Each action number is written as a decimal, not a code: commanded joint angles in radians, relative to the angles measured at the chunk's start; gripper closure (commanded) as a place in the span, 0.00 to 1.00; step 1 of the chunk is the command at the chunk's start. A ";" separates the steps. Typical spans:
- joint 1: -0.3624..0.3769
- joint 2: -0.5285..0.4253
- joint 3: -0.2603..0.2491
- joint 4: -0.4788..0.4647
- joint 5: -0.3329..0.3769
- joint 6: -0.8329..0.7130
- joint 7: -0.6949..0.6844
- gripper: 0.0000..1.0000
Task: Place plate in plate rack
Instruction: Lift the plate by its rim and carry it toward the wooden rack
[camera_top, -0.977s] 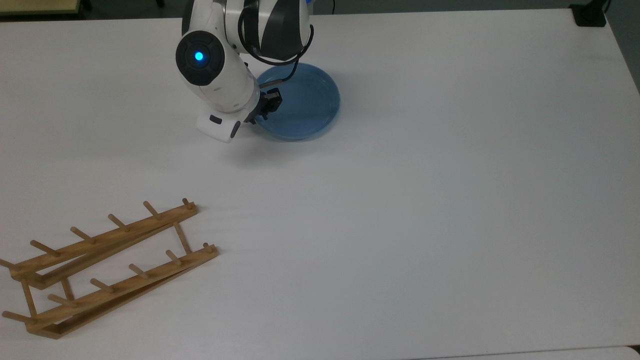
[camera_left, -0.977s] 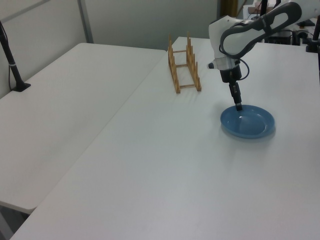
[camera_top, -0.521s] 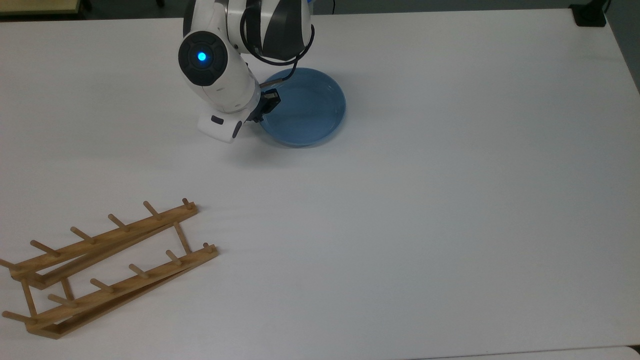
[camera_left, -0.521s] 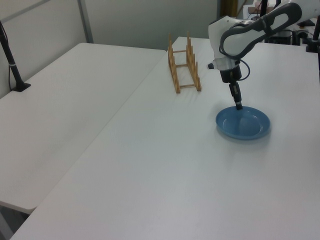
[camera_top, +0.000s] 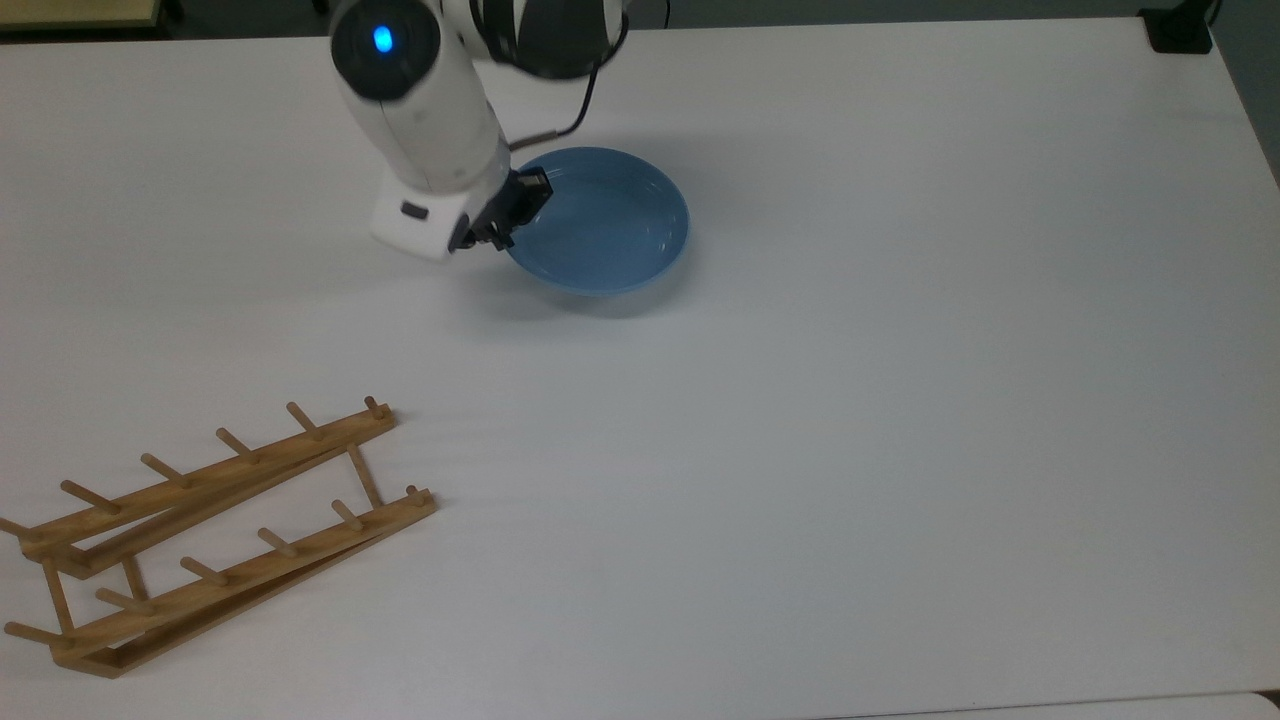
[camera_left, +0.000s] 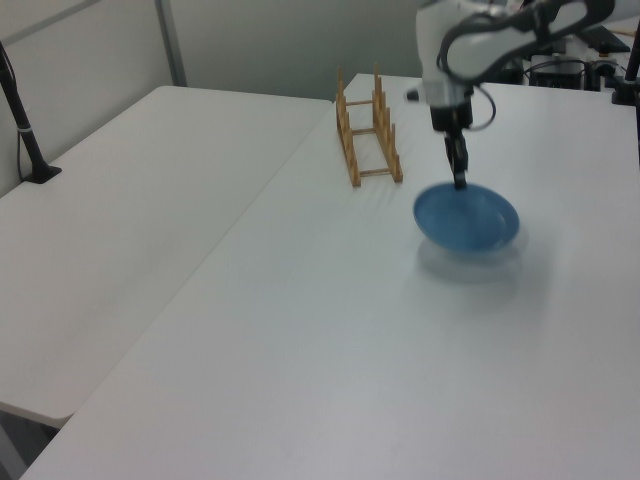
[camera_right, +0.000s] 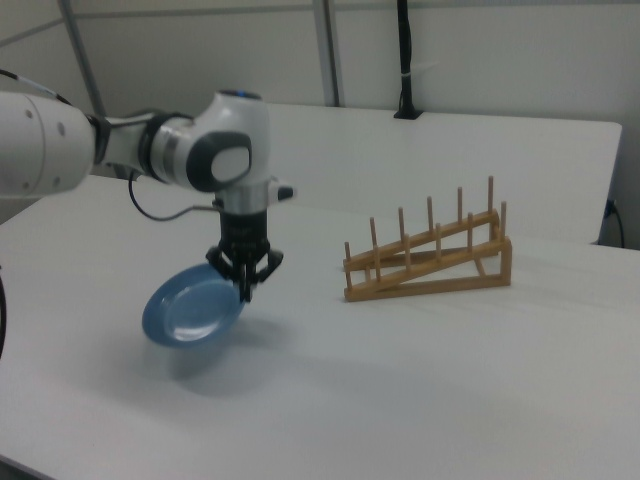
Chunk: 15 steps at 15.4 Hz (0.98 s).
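Because my end effector (camera_right: 245, 281) pinches the plate (camera_right: 192, 306) by its rim, it hangs tilted above the table (camera_right: 420, 380), well apart from the plate rack (camera_right: 428, 258).

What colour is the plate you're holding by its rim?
Light blue: the round shallow plate shows best in the top view.

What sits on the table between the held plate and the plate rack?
Nothing: in the top view, only bare white table lies between the plate, gripped by the pincer, and the plate rack. The right view agrees.
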 joint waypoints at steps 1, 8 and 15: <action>0.013 -0.066 -0.009 0.084 -0.066 -0.026 0.024 1.00; -0.018 -0.063 -0.030 0.207 -0.250 0.165 0.201 1.00; -0.026 -0.040 -0.101 0.238 -0.523 0.367 0.469 1.00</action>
